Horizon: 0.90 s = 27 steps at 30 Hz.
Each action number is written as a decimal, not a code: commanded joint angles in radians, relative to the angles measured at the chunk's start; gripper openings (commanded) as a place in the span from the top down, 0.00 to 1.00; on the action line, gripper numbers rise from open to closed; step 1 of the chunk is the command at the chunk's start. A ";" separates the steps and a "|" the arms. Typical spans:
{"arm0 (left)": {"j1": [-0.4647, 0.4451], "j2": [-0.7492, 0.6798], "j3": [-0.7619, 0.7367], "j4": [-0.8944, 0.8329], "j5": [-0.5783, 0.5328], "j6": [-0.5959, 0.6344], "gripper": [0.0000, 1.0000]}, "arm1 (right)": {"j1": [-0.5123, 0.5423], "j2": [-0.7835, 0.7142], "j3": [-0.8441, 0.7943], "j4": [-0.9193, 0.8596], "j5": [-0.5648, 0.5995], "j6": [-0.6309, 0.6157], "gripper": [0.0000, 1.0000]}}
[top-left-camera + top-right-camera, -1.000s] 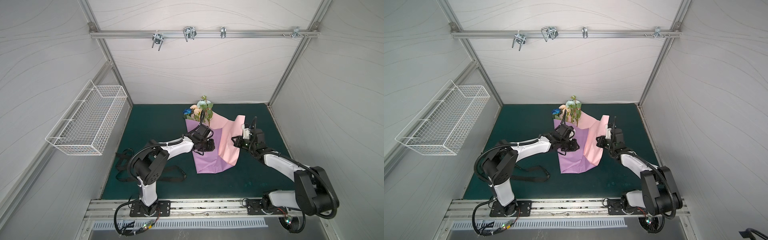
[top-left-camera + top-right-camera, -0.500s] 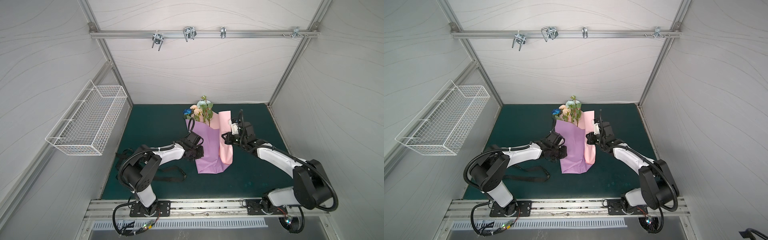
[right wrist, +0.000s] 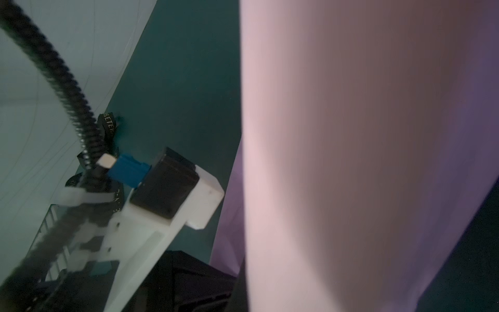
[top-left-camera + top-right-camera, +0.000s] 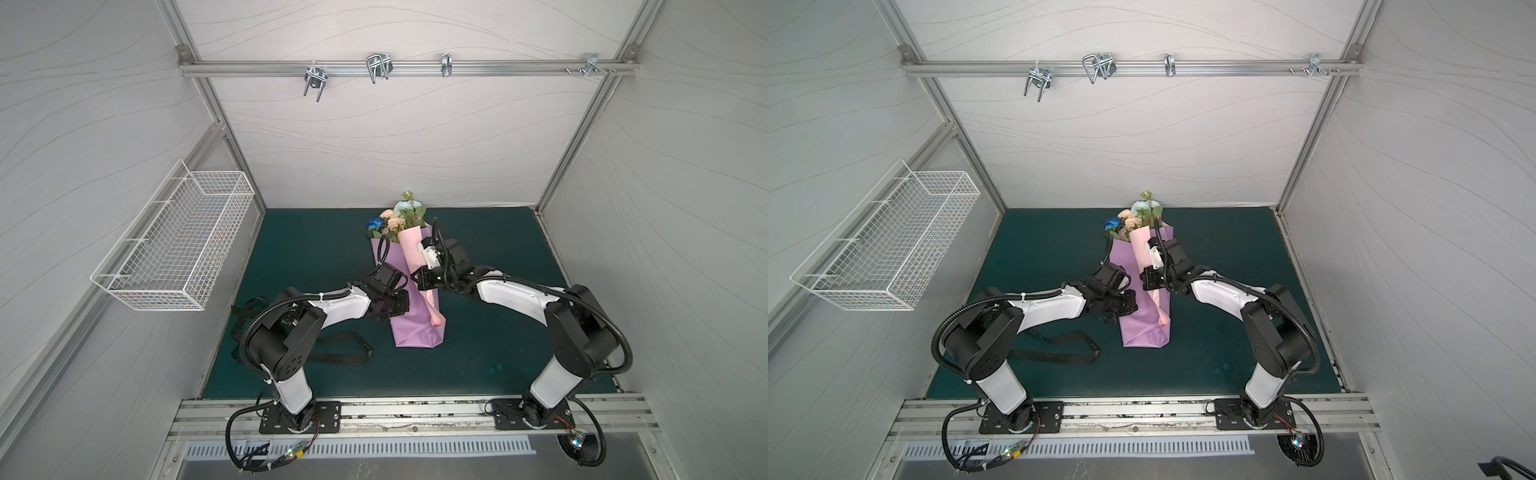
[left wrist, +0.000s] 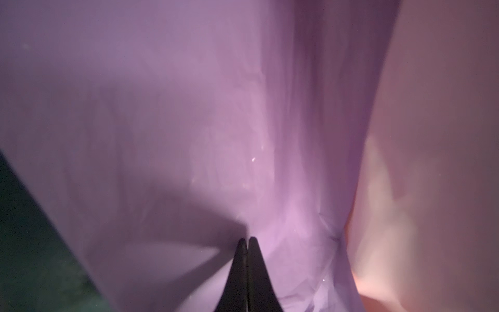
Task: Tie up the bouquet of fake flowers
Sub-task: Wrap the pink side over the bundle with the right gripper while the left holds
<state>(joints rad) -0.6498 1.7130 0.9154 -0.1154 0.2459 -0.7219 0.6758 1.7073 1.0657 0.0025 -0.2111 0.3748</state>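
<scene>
Paper [image 4: 415, 334] folded tighter round bouquet [image 4: 398, 217] (blooms out), right hand [image 4: 418, 279] gripping paper, left hand [image 5: 246, 241] clenched

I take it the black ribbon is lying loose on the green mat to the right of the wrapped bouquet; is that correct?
Not quite: the black ribbon lies loose on the green mat to the left of the wrapped bouquet, as both top views show.

Lilac paper [image 4: 409, 328] (pink underside), peach, pale and deep-blue bouquet [image 4: 394, 218], teal mat [image 4: 498, 332].
</scene>
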 commanded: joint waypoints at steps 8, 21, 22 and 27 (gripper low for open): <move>0.012 -0.152 -0.079 0.006 -0.061 -0.101 0.89 | 0.033 0.181 0.130 -0.059 0.033 0.051 1.00; 0.269 -0.228 0.091 -0.138 -0.085 -0.089 0.41 | 0.054 0.213 0.147 -0.024 0.053 0.032 0.75; 0.273 -0.212 0.111 -0.132 -0.085 -0.088 0.39 | 0.056 0.217 0.151 -0.024 0.055 0.030 0.75; 0.287 -0.129 0.205 -0.086 -0.065 -0.103 0.28 | 0.061 0.236 0.161 -0.014 0.067 0.030 0.64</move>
<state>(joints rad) -0.3725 1.5417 1.0573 -0.2333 0.1699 -0.8230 0.7273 1.9202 1.2049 -0.0288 -0.1593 0.4210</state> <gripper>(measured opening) 0.714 0.347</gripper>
